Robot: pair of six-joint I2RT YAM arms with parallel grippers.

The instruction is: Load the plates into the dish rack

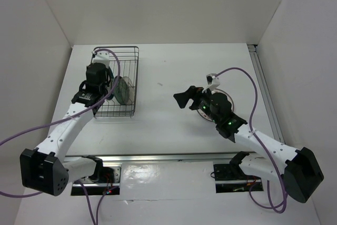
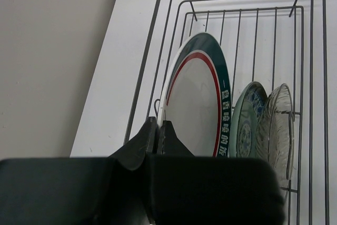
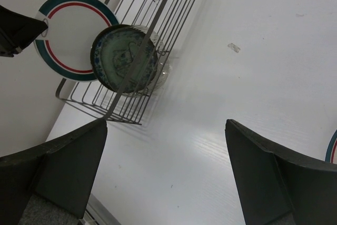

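The dish rack (image 1: 126, 56) stands at the back left. My left gripper (image 1: 101, 81) is over it, shut on the rim of the white plate with the green-red ring (image 2: 195, 104), which stands upright in the rack's left part; the fingertips (image 2: 167, 130) pinch its edge. Beside it stand the small teal-patterned plate (image 2: 246, 125) and the small pale grey plate (image 2: 279, 125). My right gripper (image 1: 187, 98) is open and empty above bare table mid-right. The rack (image 3: 158, 14), the white plate (image 3: 68, 35) and the teal plate (image 3: 124, 59) also show in the right wrist view. A fourth plate (image 1: 227, 98) lies flat, mostly hidden under my right arm.
White walls close in the table on the left, back and right. A metal rail (image 1: 263, 88) runs along the table's right edge. A purple cable (image 1: 247, 77) loops above my right arm. A small scrap (image 3: 234, 48) lies on the table.
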